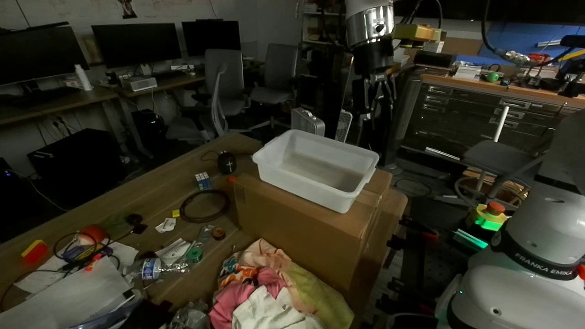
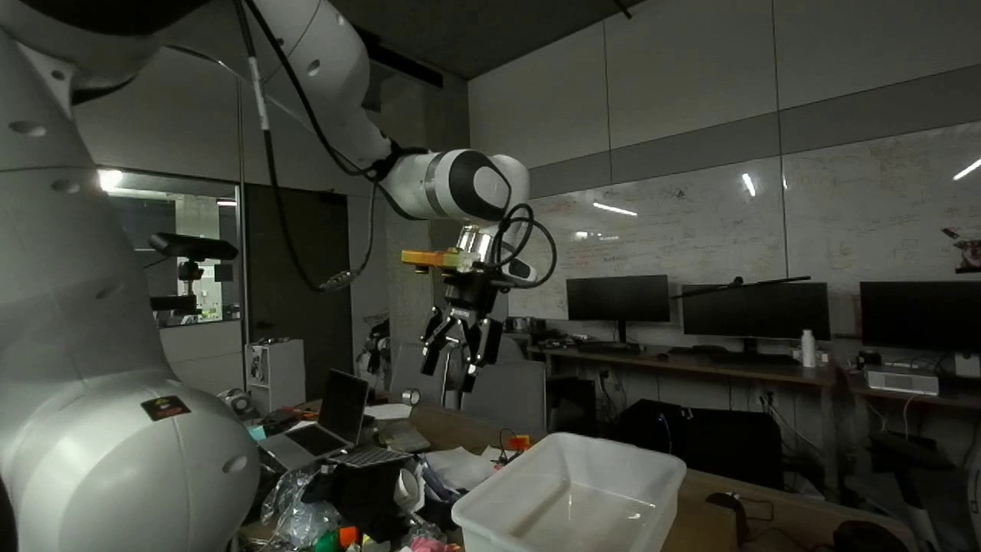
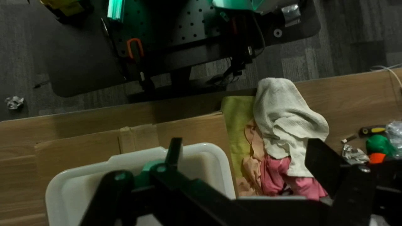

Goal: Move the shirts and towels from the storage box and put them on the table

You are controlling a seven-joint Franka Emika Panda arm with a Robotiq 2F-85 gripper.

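The storage box, a white plastic tub (image 1: pixel 304 189), stands on a cardboard box, and its inside is bare in both exterior views. Beside that carton the shirts and towels lie heaped on the wooden table (image 3: pixel 348 97). On top is a white towel (image 3: pixel 282 116), with yellow-green cloth (image 3: pixel 237 125), peach cloth (image 3: pixel 254 158) and pink cloth (image 3: pixel 274 175) under and around it. High above the table hangs my gripper (image 2: pixel 460 372), pointing down. In the wrist view its fingers (image 3: pixel 323 166) are spread wide, with nothing held between them; the heap shows far below.
The cardboard box (image 1: pixel 297 233) raises the tub above the tabletop. Around the heap lie a plastic bottle (image 1: pixel 155 268), papers (image 1: pixel 82 292), a coiled cable (image 1: pixel 205 205) and a puzzle cube (image 1: pixel 203 181). A laptop (image 2: pixel 326 429) stands farther along the table.
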